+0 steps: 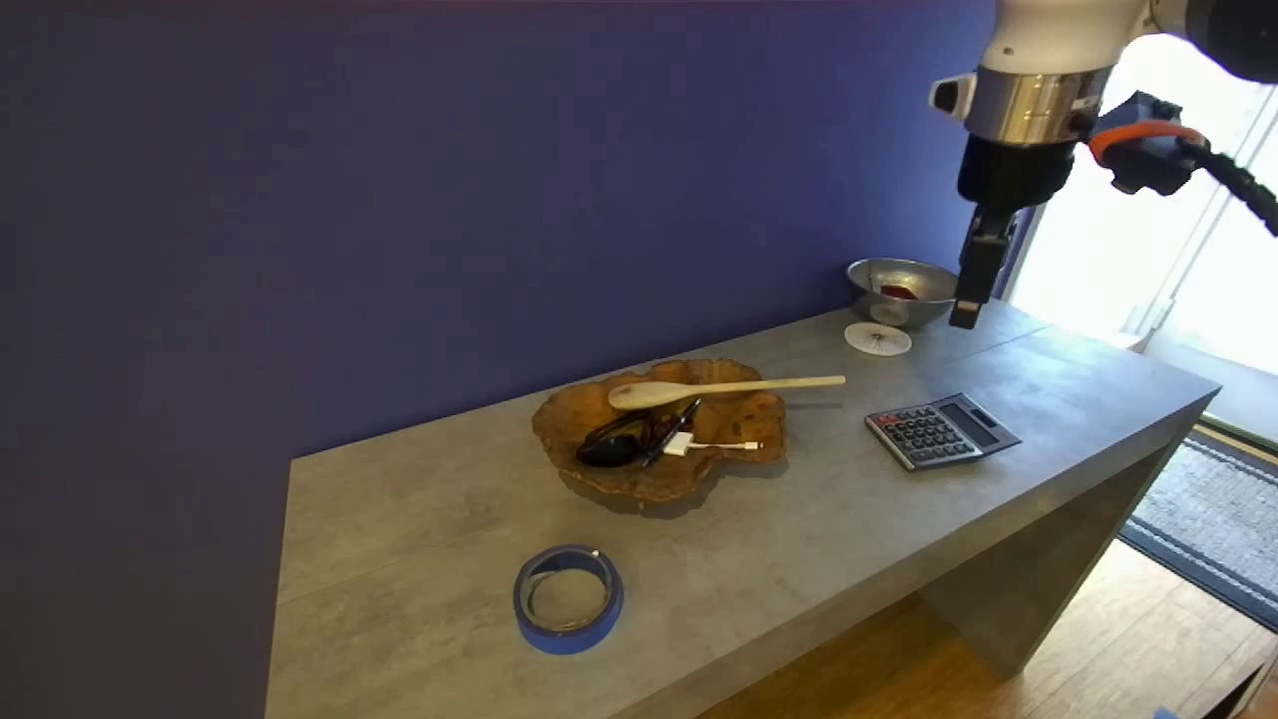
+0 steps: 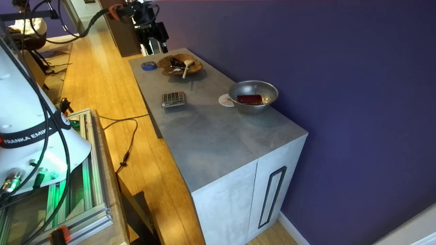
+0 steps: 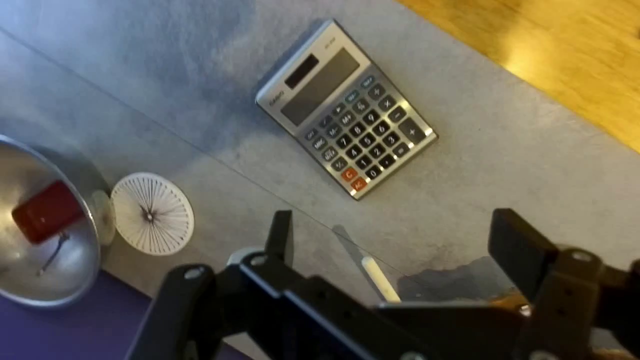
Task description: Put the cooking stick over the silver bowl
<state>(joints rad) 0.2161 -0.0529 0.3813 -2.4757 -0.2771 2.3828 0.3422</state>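
Cooking stick (image 1: 727, 388) and brown bowl (image 1: 649, 486) lay near the long edge of the desk (image 1: 429, 519) against the purple wall (image 1: 499, 200), the spoon head over the hollow and the handle appearing propped across the rim, jutting toward the end where the silver bowl (image 2: 250, 108) stood. The stick probably lay crosswise because it was too long to drop in beside the black items (image 1: 609, 451) and the white adapter (image 1: 678, 444). That overhang looked useful: the handle threw its shadow on the desk, so a grip there could likely clear the rim.

In the wrist view the tool (image 3: 392, 227) was released, its two fingers spread wide with nothing held between them, and it hung above the desk, touching nothing. I read the spread as readiness for the pick.

The silver bowl stood by the wall edge too, mouth upward, a dark red item (image 2: 249, 99) inside and a white disc (image 2: 225, 100) just beside its foot. Its broad rim would likely give the stick two resting points, though the stick might roll or tip if set off-centre. The calculator (image 3: 346, 111) lay closer to the edge away from the wall and the blue tape (image 1: 569, 642) toward a corner at the opposite end, both seemingly kept off the path between the bowls.
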